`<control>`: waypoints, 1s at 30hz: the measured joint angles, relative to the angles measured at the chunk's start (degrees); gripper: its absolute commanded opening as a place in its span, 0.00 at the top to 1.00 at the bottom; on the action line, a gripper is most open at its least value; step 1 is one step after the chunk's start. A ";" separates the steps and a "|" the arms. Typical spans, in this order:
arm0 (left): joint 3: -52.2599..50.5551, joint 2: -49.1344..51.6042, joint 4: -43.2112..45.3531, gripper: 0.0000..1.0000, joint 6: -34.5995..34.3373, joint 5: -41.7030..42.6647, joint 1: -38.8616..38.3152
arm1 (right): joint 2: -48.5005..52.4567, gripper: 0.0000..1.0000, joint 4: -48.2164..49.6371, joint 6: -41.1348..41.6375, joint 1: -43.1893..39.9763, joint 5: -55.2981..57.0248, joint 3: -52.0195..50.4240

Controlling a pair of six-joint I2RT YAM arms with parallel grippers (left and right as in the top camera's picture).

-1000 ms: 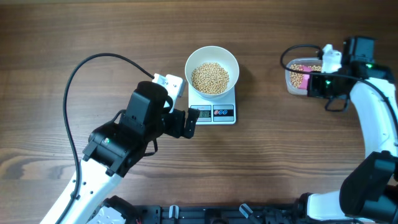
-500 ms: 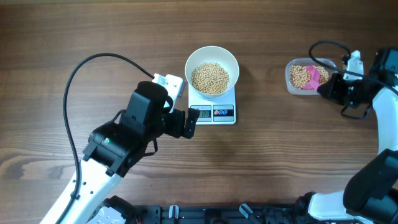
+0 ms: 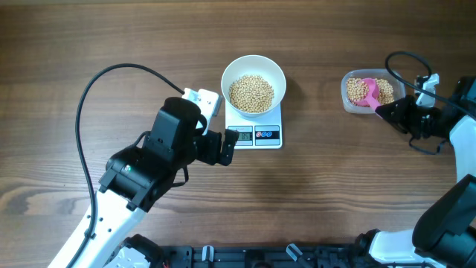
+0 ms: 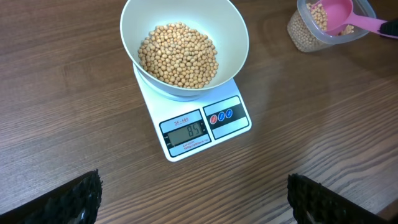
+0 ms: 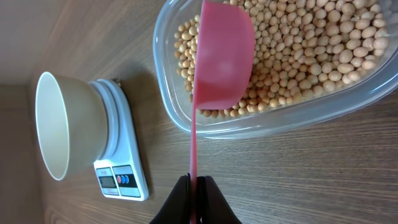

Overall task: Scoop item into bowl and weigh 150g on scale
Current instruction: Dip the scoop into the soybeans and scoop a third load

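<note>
The white bowl stands on the white scale, holding a heap of tan beans. The scale's display is lit with digits. My left gripper hangs open just left of the scale's front, and its dark fingertips have only bare wood between them. My right gripper is shut on the thin handle of a pink scoop. The scoop's cup lies in the clear tub, over more beans.
The clear tub sits at the right of the table, a hand's width from the scale. A black cable loops over the wood behind the left arm. Dark hardware lines the table's front edge.
My right gripper has turned but hardly shifted, and the pink scoop still shows in the tub. The left arm has not moved.
</note>
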 measured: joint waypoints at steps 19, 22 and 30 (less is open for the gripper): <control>0.00 0.00 0.02 0.00 0.00 0.00 0.00 | 0.00 0.96 -0.35 3.21 -8.00 -6.56 -0.09; 0.00 0.00 -0.02 0.00 0.00 0.00 0.00 | 0.00 0.96 -0.96 3.21 -8.96 -8.44 -0.09; 0.00 0.00 0.00 0.00 0.00 0.00 0.00 | 0.00 0.96 -4.68 3.13 -10.62 -10.21 -0.09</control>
